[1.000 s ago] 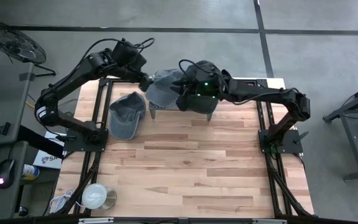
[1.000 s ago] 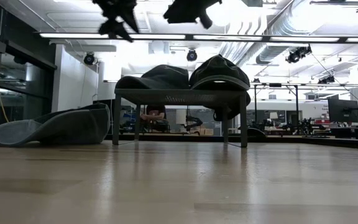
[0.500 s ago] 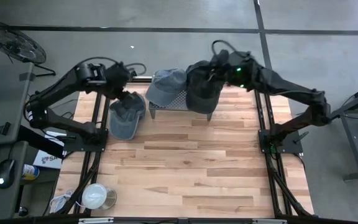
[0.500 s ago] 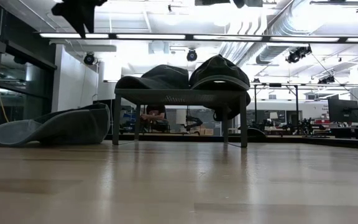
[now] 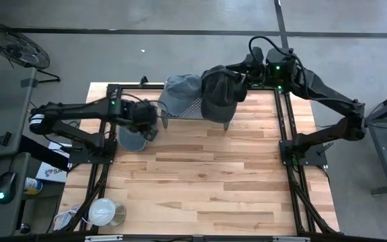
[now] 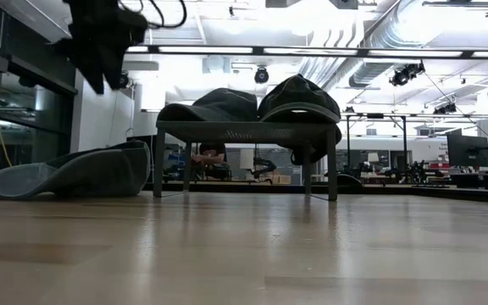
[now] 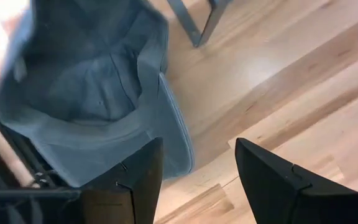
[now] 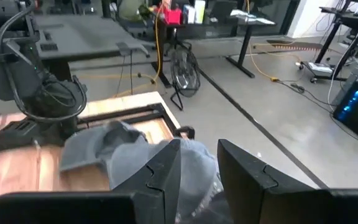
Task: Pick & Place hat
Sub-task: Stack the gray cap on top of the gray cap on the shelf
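Observation:
A blue-grey hat [image 5: 132, 136] lies crown down, hollow side up, on the table's left part [image 7: 92, 106] [image 6: 74, 172]. My left gripper [image 5: 144, 121] [image 7: 194, 171] hovers open well above it, seen high in the low view [image 6: 100, 42]. A small metal rack [image 5: 195, 111] [image 6: 244, 129] near the far edge carries a second blue-grey hat [image 5: 180, 91] [image 6: 214, 103] and a dark hat [image 5: 220, 97] [image 6: 299, 93]. My right gripper [image 5: 242, 74] [image 8: 199, 171] is open, raised beyond the dark hat's far right side.
A clear round container [image 5: 103, 212] stands at the near left corner. The rack's legs [image 7: 194, 25] stand close to the hat on the table. Bare wood [image 5: 207, 181] fills the middle and near part of the table. Black frame rails [image 5: 284, 134] run along both sides.
My left gripper has swung from over the rack toward the table's left and near side and come down over the hat on the table. My right gripper has drawn back from over the rack toward the far right corner. All three hats have stayed put.

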You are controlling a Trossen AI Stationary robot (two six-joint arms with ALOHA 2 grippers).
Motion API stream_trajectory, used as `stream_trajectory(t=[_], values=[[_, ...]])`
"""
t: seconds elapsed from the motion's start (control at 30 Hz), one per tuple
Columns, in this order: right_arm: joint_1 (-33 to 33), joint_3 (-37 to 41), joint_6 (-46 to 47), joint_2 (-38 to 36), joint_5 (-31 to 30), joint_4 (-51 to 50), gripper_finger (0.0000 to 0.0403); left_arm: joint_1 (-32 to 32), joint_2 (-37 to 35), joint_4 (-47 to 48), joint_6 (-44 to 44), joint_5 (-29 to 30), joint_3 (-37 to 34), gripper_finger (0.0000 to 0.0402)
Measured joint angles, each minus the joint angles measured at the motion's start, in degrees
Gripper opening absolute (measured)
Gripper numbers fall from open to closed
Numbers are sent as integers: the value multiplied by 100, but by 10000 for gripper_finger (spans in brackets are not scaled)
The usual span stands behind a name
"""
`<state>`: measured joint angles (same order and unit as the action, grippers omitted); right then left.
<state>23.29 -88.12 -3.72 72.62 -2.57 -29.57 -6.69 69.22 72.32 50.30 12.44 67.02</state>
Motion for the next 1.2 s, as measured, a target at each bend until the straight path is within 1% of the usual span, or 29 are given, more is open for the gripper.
stream_trajectory(t=[0.13, 0.23, 0.33, 0.5, 0.57, 0.83, 0.93, 1.13, 1.2], values=[[0, 0, -165, -56, 0, -339, 99, 82, 78, -378, 514, -4, -432, 195], [-2, 0, -279, -64, -33, -630, 99, 76, 157, -612, 597, -76, -658, 197], [-2, 0, -298, -74, -56, -816, 99, 73, 349, -812, 597, -75, -739, 209], [-2, 0, -423, -125, -71, -934, 99, 69, 747, -800, 564, 237, -742, 239], [-2, 0, -424, -155, -72, -936, 99, 69, 924, -800, 561, 458, -741, 248], [-2, 0, -404, -280, -68, -962, 99, 49, 1445, -896, 553, 911, -743, 254], [-9, 0, -396, -300, -69, -965, 99, -27, 1548, -1080, 551, 871, -837, 254], [-9, 0, -382, -302, -68, -965, 99, -189, 1590, -1403, 573, 603, -1275, 254], [-9, 0, -406, -302, -68, -965, 99, -194, 1592, -1496, 573, 458, -1363, 248]])
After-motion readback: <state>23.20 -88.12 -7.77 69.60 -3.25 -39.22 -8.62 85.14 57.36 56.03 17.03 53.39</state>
